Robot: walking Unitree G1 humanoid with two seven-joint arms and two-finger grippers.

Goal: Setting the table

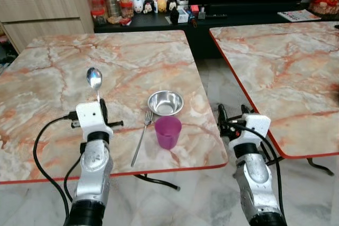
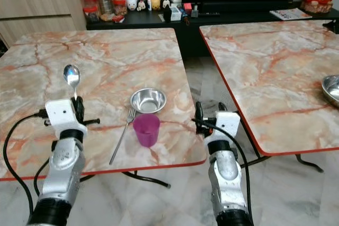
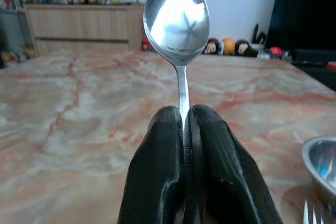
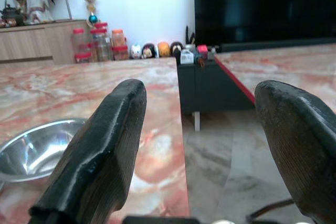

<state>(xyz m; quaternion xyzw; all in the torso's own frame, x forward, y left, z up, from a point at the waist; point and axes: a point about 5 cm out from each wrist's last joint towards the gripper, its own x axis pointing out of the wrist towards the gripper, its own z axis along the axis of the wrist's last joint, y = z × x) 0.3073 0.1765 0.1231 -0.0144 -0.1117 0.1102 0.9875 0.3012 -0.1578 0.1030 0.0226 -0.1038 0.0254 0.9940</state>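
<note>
Indoors: 2 marble tables (image 1: 106, 56), tiled floor (image 1: 212, 194), dark TV console (image 1: 238, 17).

The near worktop (image 1: 63, 67) is bare marble over most of its far and left side, open to a reach. Toward its right front corner three things crowd together: a steel bowl (image 1: 165, 102), a purple cup (image 1: 168, 132) just in front of it, and a fork (image 1: 141, 138) lying just left of the cup. Between this worktop and the second worktop (image 1: 275, 62) runs a strip of floor (image 1: 212, 78), where the right hand (image 4: 199, 145) hangs open. Another bowl (image 2: 332, 89), perhaps steel, sits at the second worktop's right edge.
</note>
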